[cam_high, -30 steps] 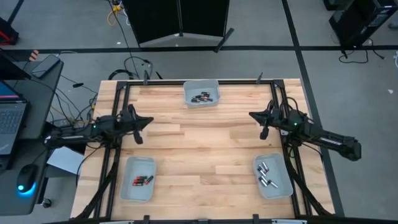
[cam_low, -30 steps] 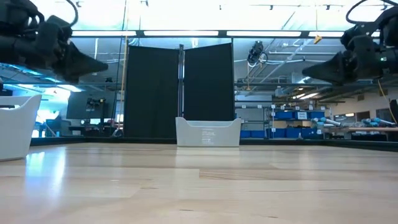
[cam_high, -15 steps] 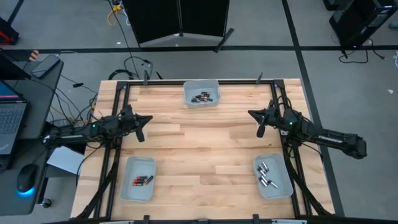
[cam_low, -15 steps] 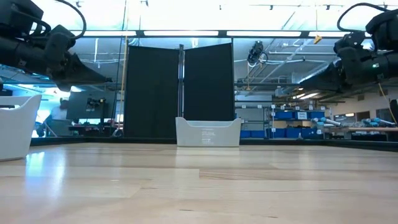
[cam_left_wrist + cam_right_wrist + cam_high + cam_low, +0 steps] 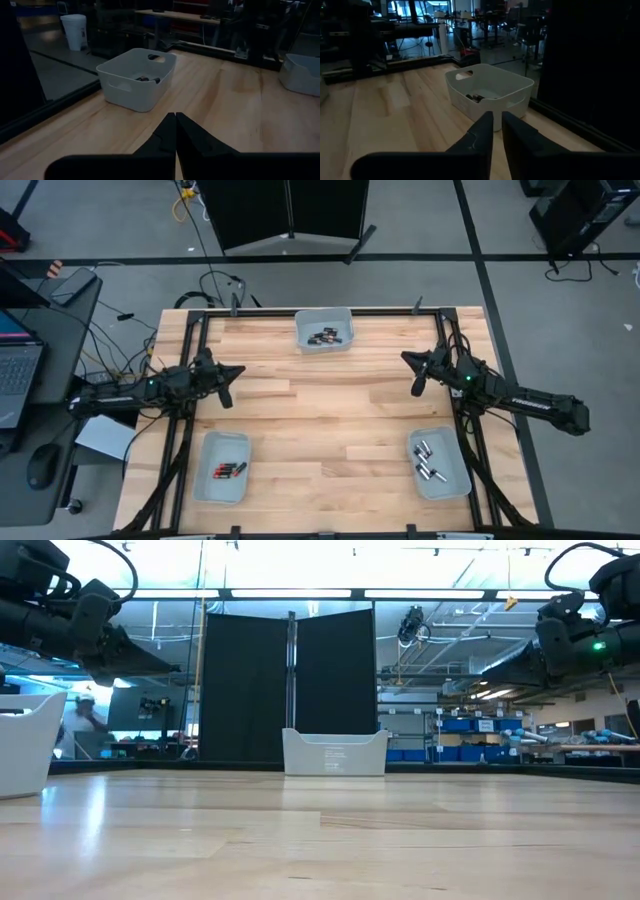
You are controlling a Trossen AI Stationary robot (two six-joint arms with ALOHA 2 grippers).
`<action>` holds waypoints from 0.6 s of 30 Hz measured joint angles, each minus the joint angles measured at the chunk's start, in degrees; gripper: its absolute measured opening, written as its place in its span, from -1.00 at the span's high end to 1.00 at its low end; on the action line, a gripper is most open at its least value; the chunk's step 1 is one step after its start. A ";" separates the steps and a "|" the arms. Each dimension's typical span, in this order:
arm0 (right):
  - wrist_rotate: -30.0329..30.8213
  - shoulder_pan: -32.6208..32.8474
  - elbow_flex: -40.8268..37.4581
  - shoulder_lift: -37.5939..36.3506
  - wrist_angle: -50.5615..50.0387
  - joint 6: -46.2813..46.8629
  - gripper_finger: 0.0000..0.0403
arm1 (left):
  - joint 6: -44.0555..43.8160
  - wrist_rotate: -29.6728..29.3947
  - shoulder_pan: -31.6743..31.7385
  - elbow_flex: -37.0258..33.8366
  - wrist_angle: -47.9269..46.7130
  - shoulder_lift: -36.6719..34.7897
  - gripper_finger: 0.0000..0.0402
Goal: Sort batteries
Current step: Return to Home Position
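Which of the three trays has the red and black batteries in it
The tray at the table's near left corner, below the left arm. Its batteries show red; the far middle tray holds black ones, and the near right tray silver-grey ones.

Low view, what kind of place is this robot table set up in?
Most likely a robotics lab or workshop: the wooden table stands on a bare floor, with shelving holding blue bins behind it, overhead strip lights, and a desk with a laptop beside it.

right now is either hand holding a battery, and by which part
Nothing is held. The left hand is shut and empty; the right hand shows a bare slit.
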 joint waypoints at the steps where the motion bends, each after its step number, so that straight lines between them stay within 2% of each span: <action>1: 0.00 0.00 0.00 0.00 0.00 -0.01 0.73 | -0.04 0.00 0.00 0.00 0.00 0.00 0.95; 18: -0.02 0.00 0.00 0.00 0.00 -0.03 0.72 | 0.02 0.11 0.00 -0.07 0.42 0.00 0.95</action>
